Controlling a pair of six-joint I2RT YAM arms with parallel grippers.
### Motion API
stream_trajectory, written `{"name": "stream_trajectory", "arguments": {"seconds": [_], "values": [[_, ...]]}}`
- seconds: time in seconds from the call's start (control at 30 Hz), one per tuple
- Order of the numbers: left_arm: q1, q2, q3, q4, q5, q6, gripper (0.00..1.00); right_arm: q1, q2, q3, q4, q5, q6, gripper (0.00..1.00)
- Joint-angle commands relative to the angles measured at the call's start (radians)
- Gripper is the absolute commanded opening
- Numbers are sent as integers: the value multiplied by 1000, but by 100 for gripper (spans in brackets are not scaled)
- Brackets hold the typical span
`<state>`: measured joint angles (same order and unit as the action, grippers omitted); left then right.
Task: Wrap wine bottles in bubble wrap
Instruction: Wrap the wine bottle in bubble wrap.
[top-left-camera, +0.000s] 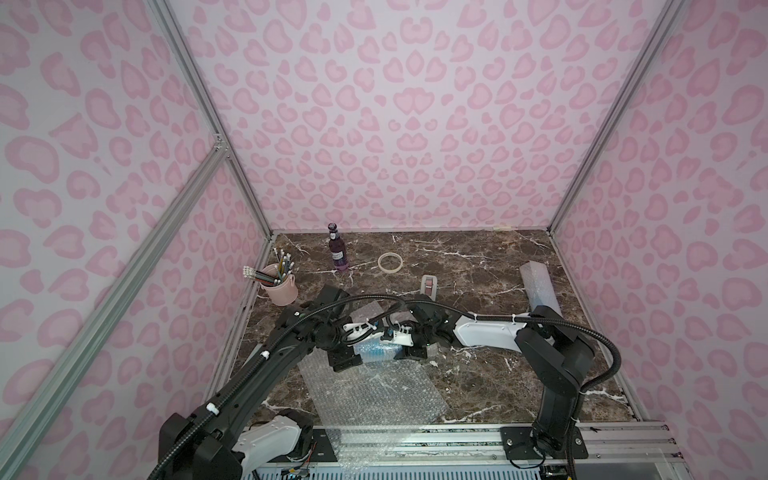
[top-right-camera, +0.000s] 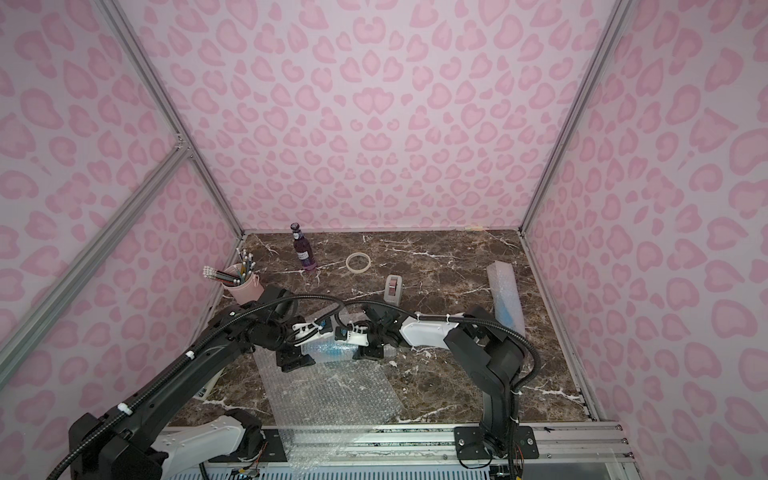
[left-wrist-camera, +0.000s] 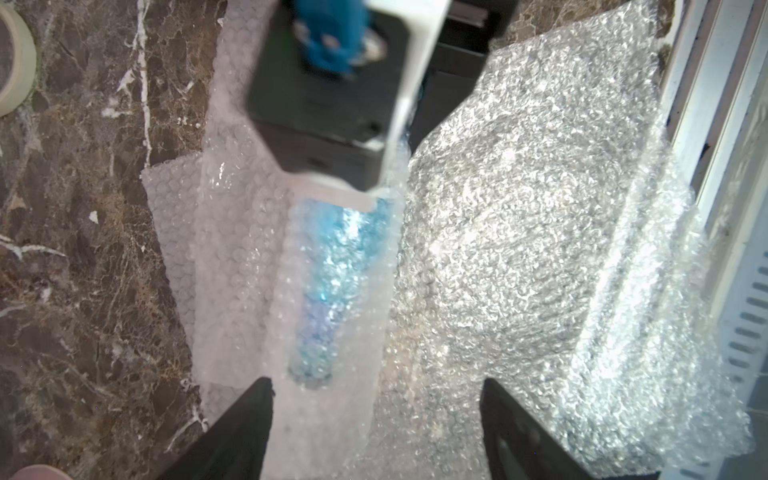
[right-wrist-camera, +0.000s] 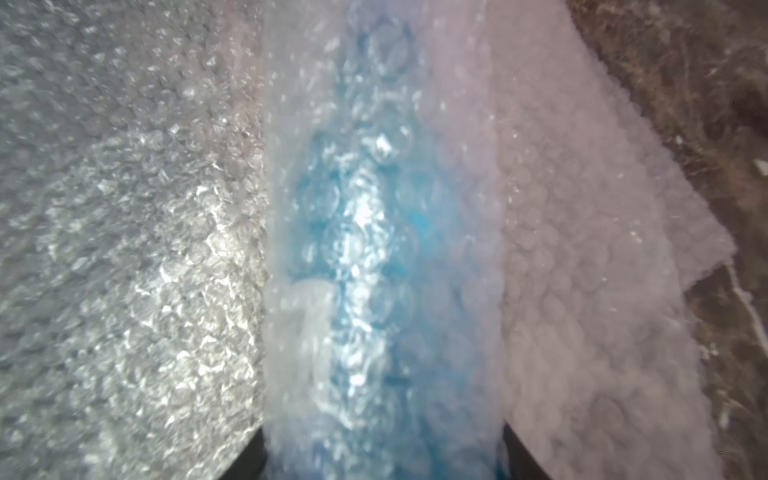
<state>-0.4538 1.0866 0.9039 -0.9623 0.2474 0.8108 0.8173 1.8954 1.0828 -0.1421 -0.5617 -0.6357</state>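
A blue wine bottle (top-left-camera: 376, 351) (top-right-camera: 328, 351) lies rolled in bubble wrap (left-wrist-camera: 332, 266) (right-wrist-camera: 365, 249) at the table's middle front. My right gripper (right-wrist-camera: 382, 457) (top-left-camera: 411, 351) is shut on one end of this roll, its jaws pressing both sides. The left gripper (left-wrist-camera: 376, 403) (top-left-camera: 345, 358) stands open at the other end, with the roll's tip near one finger (left-wrist-camera: 249, 419). The rest of the bubble wrap sheet (top-left-camera: 374, 395) (left-wrist-camera: 519, 249) spreads flat toward the front edge. A purple wine bottle (top-left-camera: 337, 249) (top-right-camera: 303, 249) stands upright at the back left. Another blue bottle, fully wrapped (top-left-camera: 540, 291) (top-right-camera: 507, 299), lies at the right.
A pale tape roll (top-left-camera: 390, 262) lies near the purple bottle and a tape dispenser (top-left-camera: 428, 286) stands behind the arms. A pink cup of pencils (top-left-camera: 279, 286) sits by the left wall. Metal rails (top-left-camera: 457, 436) run along the front edge.
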Motion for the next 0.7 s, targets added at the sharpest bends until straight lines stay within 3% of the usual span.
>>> {"name": "stream_trajectory", "arguments": {"seconds": [0.0,0.17,0.3,0.4,0.5,0.67], "values": [[0,-85,-69,7,53,11,79,-23,59,63,-204,-180,78,50],[-15,-235,-201,114,66,142,79,-42,165,210,-362,-274,150,51],[-56,-253,-253,225,5,207,79,-59,255,330,-459,-396,219,53],[-96,-196,-276,294,-4,249,79,-60,312,401,-519,-421,249,52],[-154,-95,-266,364,-95,277,77,-61,347,434,-528,-423,275,52],[-174,33,-255,517,-169,339,76,-70,389,463,-529,-449,282,54]]}}
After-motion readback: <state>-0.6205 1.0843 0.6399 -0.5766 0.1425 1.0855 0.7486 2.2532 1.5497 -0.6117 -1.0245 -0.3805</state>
